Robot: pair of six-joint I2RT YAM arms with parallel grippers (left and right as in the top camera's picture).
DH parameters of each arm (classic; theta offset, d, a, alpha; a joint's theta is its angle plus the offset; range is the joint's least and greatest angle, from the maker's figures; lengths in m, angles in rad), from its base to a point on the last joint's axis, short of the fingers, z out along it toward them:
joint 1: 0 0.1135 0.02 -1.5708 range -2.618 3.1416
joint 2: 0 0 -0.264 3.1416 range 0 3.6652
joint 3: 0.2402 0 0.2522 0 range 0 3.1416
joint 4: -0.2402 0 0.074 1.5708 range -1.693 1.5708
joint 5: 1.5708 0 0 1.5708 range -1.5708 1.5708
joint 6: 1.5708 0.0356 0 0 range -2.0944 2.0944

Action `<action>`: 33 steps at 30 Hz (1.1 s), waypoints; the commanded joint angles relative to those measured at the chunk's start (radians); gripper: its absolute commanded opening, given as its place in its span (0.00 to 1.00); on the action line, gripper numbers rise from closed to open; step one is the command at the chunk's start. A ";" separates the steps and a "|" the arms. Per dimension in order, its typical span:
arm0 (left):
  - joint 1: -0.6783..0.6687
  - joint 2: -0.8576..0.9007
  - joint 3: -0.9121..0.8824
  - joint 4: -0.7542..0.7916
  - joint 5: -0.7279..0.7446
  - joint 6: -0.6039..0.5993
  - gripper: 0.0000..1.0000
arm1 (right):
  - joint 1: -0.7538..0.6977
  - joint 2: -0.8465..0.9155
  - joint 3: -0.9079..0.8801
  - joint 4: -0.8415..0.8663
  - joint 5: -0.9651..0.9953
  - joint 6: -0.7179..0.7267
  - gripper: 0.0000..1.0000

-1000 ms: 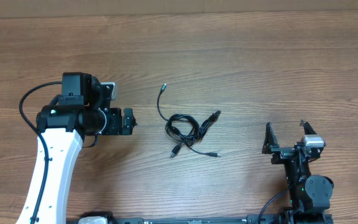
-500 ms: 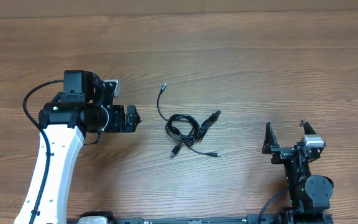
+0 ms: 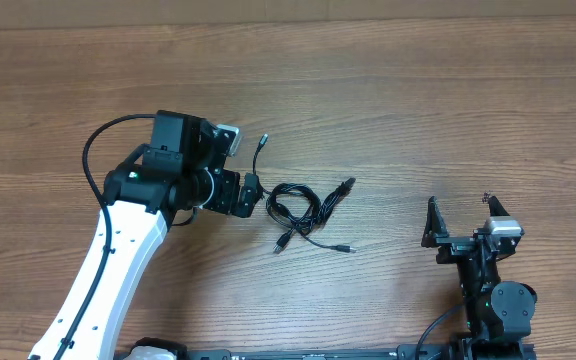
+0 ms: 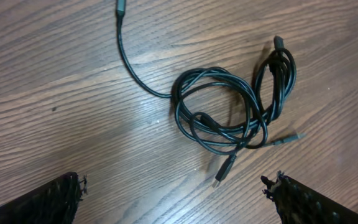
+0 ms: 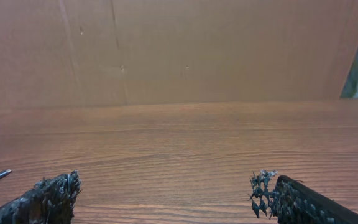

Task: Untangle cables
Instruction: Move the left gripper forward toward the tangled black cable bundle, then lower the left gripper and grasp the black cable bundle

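**Left arm lines up on the tangle.** The left gripper (image 3: 251, 193), jaws spread wide and holding nothing, hovers at the left edge of a knot of thin black cables (image 3: 303, 210) at the centre of the wooden tabletop (image 3: 418, 110). The right gripper (image 3: 460, 215) sits well apart at the lower right of the overhead frame, jaws equally wide and empty, facing bare wood.

The step in hand appears to be the approach for a first pick. The safest target is probably the lone strand that curves out of the coil towards the free plug (image 4: 120, 6) at the top of the wrist view. Closing on that one cord, low against the wood, and drawing it away from the loops should loosen the knot rather than lift the whole bundle. The right arm would probably have to hold the coil down.

The cables (image 4: 229, 127) form several overlapping loops, with a folded bunch on the right. Two further plug ends (image 4: 225, 168) stick out below. How many separate cords there are cannot be told.
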 commanded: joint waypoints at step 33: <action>-0.008 0.010 0.021 0.003 -0.006 0.014 0.99 | -0.003 -0.011 -0.011 0.006 -0.005 -0.005 1.00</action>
